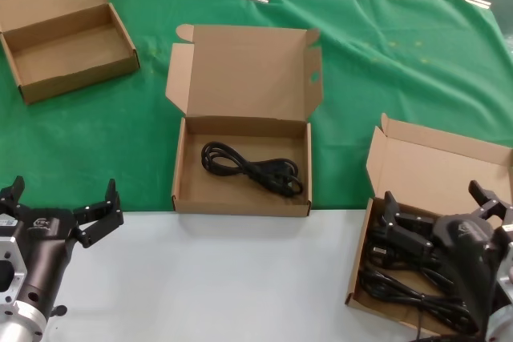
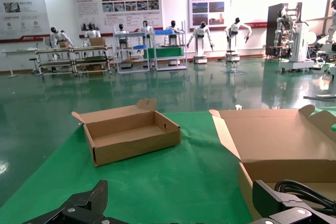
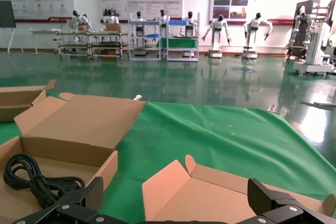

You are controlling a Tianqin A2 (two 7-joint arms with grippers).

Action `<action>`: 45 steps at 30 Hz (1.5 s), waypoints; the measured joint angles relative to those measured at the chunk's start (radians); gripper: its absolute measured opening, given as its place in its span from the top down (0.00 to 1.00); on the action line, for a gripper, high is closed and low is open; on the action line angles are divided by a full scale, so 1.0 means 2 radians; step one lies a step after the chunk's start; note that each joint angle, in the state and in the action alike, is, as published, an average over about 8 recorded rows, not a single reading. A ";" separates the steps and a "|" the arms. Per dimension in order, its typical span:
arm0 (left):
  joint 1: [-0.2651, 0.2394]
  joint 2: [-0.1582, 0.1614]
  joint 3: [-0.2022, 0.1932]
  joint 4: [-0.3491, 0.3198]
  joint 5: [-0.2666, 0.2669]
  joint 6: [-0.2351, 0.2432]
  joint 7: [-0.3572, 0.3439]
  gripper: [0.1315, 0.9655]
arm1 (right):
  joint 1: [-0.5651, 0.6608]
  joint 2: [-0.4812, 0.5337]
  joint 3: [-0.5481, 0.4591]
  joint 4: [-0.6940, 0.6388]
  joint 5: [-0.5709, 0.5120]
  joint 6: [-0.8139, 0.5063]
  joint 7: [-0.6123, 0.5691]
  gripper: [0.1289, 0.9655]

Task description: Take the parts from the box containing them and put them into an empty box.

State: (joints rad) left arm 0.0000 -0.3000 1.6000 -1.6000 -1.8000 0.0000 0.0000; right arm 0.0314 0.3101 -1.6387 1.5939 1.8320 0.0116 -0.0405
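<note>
The right gripper [image 1: 441, 218], jaws spread and holding nothing, hangs directly over the cables [image 1: 409, 282] piled in the near right box [image 1: 362, 258], their loops running roughly left to right beneath it. The left gripper [image 1: 60, 206], also spread, idles over the white table [image 1: 224, 278], much farther from them. Beyond, on the green cloth [image 1: 385, 78], the middle box [image 1: 240, 190] already holds one cable [image 1: 252, 167]; the far-left box [image 1: 68, 50] sits bare.

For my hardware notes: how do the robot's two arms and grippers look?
Both grippers, left and right, are matte black with two angular, faceted fingers. Each sits on a black cylindrical wrist. The left arm continues into a silver metal housing with screws; silver metal also shows at the right arm.
</note>
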 joint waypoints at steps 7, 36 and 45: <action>0.000 0.000 0.000 0.000 0.000 0.000 0.000 0.00 | 0.000 0.000 0.000 0.000 0.000 0.000 0.000 0.00; 0.000 0.000 0.000 0.000 0.000 0.000 0.000 0.00 | 0.000 0.000 0.000 0.000 0.000 0.000 0.000 0.00; 0.000 0.000 0.000 0.000 0.000 0.000 0.000 0.00 | 0.000 0.000 0.000 0.000 0.000 0.000 0.000 0.00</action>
State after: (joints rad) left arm 0.0000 -0.3000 1.6000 -1.6000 -1.8000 0.0000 0.0000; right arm 0.0314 0.3101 -1.6387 1.5939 1.8320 0.0116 -0.0405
